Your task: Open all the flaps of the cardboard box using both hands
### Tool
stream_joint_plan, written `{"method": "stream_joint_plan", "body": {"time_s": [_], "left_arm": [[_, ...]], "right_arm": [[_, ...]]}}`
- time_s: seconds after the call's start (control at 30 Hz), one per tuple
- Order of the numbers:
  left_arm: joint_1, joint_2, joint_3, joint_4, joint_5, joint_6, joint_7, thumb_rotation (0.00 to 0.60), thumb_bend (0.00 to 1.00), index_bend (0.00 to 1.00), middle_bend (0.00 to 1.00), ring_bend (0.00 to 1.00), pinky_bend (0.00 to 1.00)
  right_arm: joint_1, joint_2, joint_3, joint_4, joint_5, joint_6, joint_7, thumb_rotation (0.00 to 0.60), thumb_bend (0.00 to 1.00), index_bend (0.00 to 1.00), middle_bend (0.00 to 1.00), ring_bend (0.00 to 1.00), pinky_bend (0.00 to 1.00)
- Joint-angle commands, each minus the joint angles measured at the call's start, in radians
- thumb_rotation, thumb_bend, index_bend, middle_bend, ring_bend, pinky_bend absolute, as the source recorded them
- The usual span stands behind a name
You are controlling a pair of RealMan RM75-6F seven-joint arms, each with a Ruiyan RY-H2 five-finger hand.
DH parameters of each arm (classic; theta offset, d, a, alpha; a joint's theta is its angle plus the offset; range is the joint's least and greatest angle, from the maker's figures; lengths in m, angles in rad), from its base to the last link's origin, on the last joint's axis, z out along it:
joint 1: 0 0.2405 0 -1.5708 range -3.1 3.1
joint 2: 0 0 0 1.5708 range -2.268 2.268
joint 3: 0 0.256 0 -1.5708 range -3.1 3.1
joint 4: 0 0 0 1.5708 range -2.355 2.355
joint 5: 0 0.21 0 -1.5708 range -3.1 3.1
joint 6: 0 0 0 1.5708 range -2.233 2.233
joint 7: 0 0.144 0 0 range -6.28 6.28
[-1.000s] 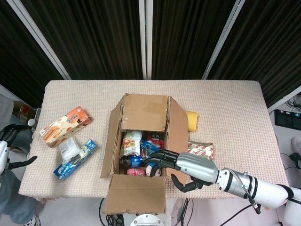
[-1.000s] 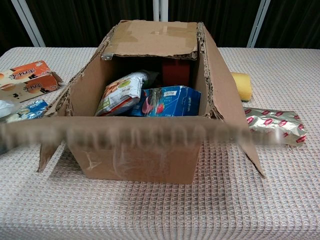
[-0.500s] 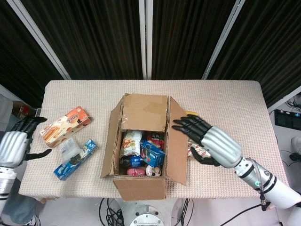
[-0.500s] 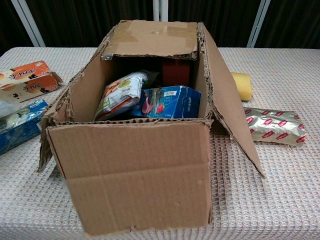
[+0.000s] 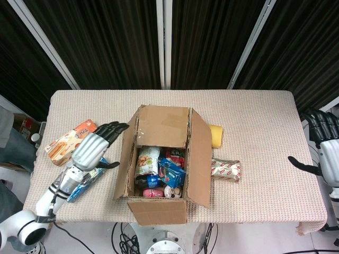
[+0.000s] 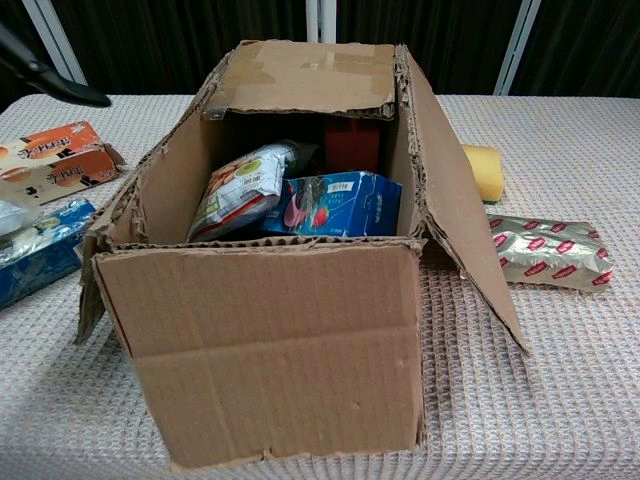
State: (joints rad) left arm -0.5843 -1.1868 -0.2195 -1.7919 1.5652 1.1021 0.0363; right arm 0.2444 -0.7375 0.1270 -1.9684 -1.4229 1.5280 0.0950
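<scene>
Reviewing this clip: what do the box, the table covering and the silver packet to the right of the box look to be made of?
Box: brown corrugated cardboard, matte; fluted torn edges and tape traces show. Table covering: seemingly woven fabric, pale with a waffle-like grid texture. Silver packet: probably metallised plastic film, glossy and crinkled, printed with red marks.

Orange snack box (image 5: 71, 141), yellow sponge (image 5: 215, 136) perhaps — well apart.

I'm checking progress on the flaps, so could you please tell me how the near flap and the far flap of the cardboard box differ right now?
The near flap hangs folded down outside the box's front wall, while the far flap reaches forward over the opening. The near flap leaves the contents uncovered; the far flap still shades the back of the box. Neither is touched by a robot hand, and both are plain brown cardboard.
</scene>
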Motion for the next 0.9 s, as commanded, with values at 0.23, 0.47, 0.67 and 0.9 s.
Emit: {"method": "stream_joint_plan", "body": {"time_s": [0.23, 0.47, 0.67, 0.9], "left_arm": [[-0.111, -0.209, -0.017, 0.108, -0.016, -0.037, 0.068, 0.6, 0.07, 0.04, 0.06, 0.06, 0.18], [-0.19, -0.329, -0.057, 0.21, -0.083, -0.062, 0.168, 0.6, 0.07, 0.04, 0.06, 0.06, 0.18], [-0.246, -0.428, -0.055, 0.354, -0.104, -0.081, 0.229, 0.6, 0.07, 0.02, 0.0, 0.04, 0.18], [-0.293, -0.554, -0.069, 0.549, -0.074, 0.0, 0.222, 0.6, 0.07, 0.02, 0.0, 0.04, 0.17]], "right_arm": [[-0.063, -0.033, 0.006, 0.153, 0.062, -0.025, 0.224, 0.6, 0.01, 0.0, 0.0, 0.0, 0.0], [-0.057, -0.049, 0.019, 0.206, 0.078, -0.084, 0.296, 0.6, 0.02, 0.0, 0.0, 0.0, 0.0], [-0.061, -0.055, 0.032, 0.23, 0.07, -0.087, 0.33, 0.6, 0.02, 0.0, 0.0, 0.0, 0.0], [-0.067, -0.066, 0.046, 0.262, 0.075, -0.096, 0.37, 0.6, 0.03, 0.0, 0.0, 0.0, 0.0]]}}
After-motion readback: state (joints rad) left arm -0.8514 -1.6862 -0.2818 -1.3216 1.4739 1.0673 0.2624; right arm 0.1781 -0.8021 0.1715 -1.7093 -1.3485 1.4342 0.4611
